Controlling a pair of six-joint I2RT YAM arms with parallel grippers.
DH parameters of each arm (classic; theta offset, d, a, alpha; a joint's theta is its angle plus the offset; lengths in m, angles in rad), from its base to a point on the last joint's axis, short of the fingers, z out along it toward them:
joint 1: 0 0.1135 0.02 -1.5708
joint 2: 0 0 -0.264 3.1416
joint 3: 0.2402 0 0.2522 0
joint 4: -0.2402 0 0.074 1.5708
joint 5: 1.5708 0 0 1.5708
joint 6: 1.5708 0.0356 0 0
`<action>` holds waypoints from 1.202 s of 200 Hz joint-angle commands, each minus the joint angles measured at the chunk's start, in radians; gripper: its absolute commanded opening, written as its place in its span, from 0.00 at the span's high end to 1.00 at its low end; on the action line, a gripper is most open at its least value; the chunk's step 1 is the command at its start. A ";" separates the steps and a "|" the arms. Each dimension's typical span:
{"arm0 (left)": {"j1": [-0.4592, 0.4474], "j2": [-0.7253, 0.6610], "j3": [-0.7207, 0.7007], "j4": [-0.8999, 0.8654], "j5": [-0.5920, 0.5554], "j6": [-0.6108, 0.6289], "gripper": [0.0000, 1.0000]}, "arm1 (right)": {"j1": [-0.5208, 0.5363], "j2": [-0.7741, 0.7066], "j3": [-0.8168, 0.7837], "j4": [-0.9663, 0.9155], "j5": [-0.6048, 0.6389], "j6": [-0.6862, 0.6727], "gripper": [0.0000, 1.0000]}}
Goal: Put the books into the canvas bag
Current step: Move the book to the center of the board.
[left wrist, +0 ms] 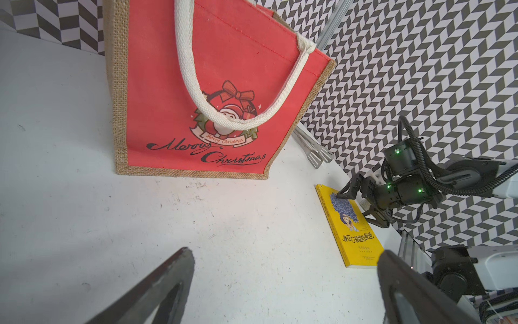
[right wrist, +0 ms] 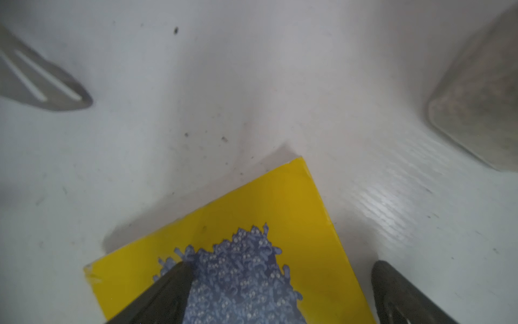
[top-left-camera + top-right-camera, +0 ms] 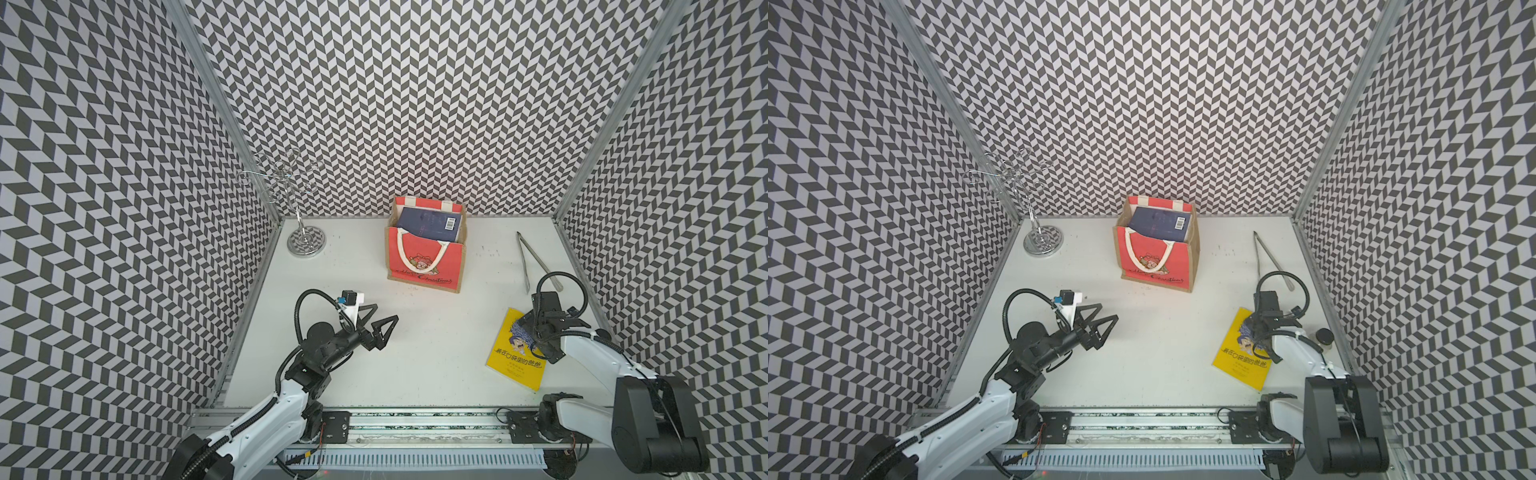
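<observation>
**Last book flat on the desk, bag already crowded**

The right pincer is spread wide and holds nothing. It straddles a corner of the yellow book, with one finger over the blue cover drawing and the other past the book's edge, above the desk. I cannot tell whether either finger touches. The left pincer is also wide open and empty, and it hovers well short of the canvas bag.

The yellow book lies flat, well apart from the bag, nearer the robot and to its right. A thin book flush with the desk gives the fingers little to catch. Closing here could skid it away or pinch only the cover, so the pages fan open. The tongs, lying behind the book and to the right of the bag, could be knocked on the way over.

The bag stands upright with a navy book leaning inside and filling much of its mouth, and one rope handle droops over the red front. A book brought in at a slant may snag the rim or handle and tip the bag.
</observation>
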 commanded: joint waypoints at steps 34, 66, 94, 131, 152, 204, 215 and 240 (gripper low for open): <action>-0.036 0.065 0.011 0.036 0.030 -0.004 0.00 | 0.285 0.016 -0.078 0.188 -0.256 0.024 0.00; -0.077 0.121 -0.024 0.040 0.023 -0.045 0.00 | 0.448 0.125 -0.028 0.339 -0.295 0.032 0.00; -0.097 0.192 -0.056 0.081 0.042 -0.093 0.00 | 0.536 0.274 0.092 0.419 -0.339 -0.058 0.00; -0.112 0.299 -0.061 0.136 0.070 -0.115 0.00 | 0.584 0.338 0.123 0.541 -0.440 -0.213 0.00; -0.113 0.353 -0.025 0.136 0.084 -0.096 0.00 | 0.585 0.290 0.072 0.628 -0.496 -0.355 0.01; -0.088 0.529 0.146 0.095 0.095 -0.006 0.00 | 0.580 0.126 -0.030 0.506 -0.394 -0.423 0.00; -0.085 0.583 0.186 0.094 0.110 0.011 0.01 | 0.579 0.077 -0.057 0.475 -0.381 -0.412 0.00; -0.085 0.710 0.283 0.089 0.150 0.053 0.00 | 0.580 -0.042 -0.116 0.370 -0.374 -0.387 0.00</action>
